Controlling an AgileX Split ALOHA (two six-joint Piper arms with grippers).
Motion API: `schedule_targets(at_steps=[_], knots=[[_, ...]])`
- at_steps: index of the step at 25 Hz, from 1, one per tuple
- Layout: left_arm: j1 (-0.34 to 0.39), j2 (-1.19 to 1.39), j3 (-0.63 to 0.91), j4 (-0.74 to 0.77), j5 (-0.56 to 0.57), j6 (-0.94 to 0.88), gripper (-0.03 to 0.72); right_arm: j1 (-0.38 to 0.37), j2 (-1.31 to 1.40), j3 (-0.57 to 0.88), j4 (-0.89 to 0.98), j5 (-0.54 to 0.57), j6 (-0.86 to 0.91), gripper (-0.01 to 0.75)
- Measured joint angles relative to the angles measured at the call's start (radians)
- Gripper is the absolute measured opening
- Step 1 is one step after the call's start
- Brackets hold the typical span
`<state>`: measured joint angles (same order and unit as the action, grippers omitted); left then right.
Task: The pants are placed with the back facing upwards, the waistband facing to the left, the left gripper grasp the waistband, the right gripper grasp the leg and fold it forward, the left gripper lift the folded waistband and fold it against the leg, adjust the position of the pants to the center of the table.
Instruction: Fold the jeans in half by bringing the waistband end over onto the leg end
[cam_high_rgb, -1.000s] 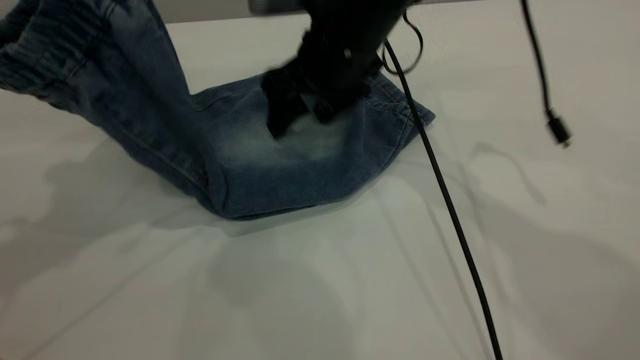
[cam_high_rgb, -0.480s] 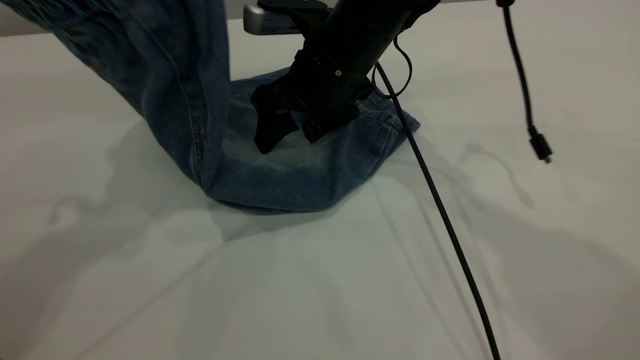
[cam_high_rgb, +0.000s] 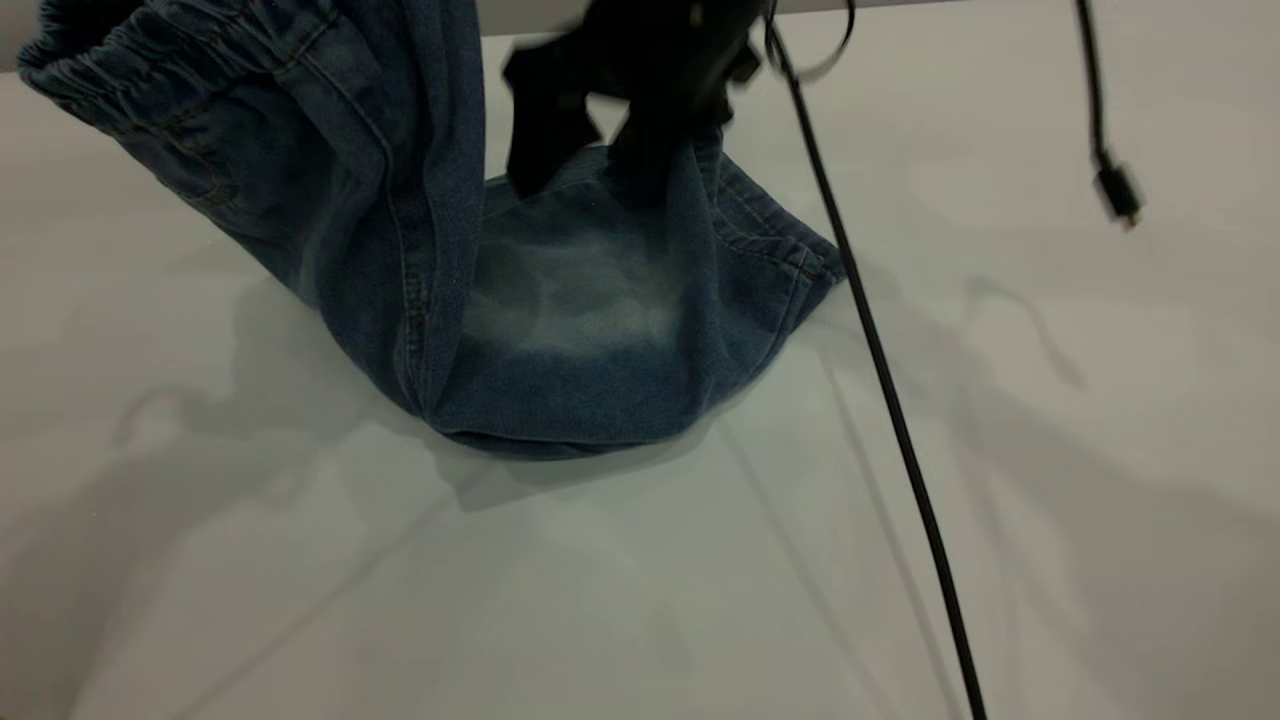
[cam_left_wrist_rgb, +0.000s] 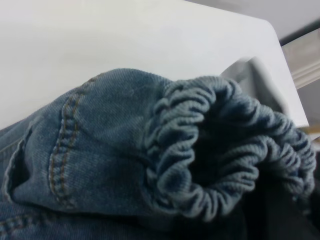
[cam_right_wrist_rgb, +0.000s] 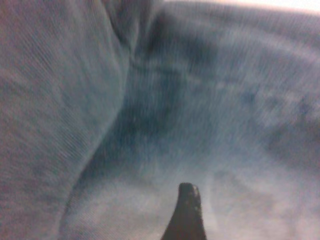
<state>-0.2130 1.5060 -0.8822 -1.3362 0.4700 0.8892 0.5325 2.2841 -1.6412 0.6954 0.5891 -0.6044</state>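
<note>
The faded blue denim pants (cam_high_rgb: 560, 340) lie partly on the white table (cam_high_rgb: 600, 600). Their ruched waistband (cam_high_rgb: 120, 60) hangs in the air at the upper left, and the cloth below it stands as a steep wall. That waistband (cam_left_wrist_rgb: 200, 150) fills the left wrist view, bunched against the dark mass of my left gripper (cam_left_wrist_rgb: 280, 210), which holds it up. The leg (cam_high_rgb: 580, 300) with the pale patch lies flat. My right gripper (cam_high_rgb: 585, 160) hovers just above its far edge, open and empty. Only one fingertip (cam_right_wrist_rgb: 186, 210) shows over the denim in the right wrist view.
A black cable (cam_high_rgb: 880, 380) runs from the right arm down across the table to the front edge, passing the leg hem (cam_high_rgb: 800, 260). A second cable with a plug (cam_high_rgb: 1115, 190) dangles at the upper right. Bare tabletop stretches in front of and to the right of the pants.
My right gripper has lifted off the pale patch of the leg and drawn back upward. The raised waistband part has swung rightward, closer over the leg.
</note>
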Motion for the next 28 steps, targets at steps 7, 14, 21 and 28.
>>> schedule_targets(at_steps=[7, 14, 21, 28], knots=[[0.000, 0.036, 0.000, -0.003, 0.019, 0.001, 0.083, -0.091, -0.151, -0.001, -0.020, -0.037, -0.001, 0.542], [0.000, 0.147, -0.025, -0.109, 0.015, 0.122, 0.083, -0.192, -0.287, -0.001, -0.020, -0.010, -0.002, 0.542], [-0.073, 0.311, -0.153, -0.183, 0.045, 0.224, 0.083, -0.192, -0.308, -0.002, -0.019, 0.027, -0.005, 0.542], [-0.101, 0.494, -0.272, -0.184, 0.048, 0.223, 0.083, -0.192, -0.308, -0.002, -0.024, 0.020, -0.005, 0.542]])
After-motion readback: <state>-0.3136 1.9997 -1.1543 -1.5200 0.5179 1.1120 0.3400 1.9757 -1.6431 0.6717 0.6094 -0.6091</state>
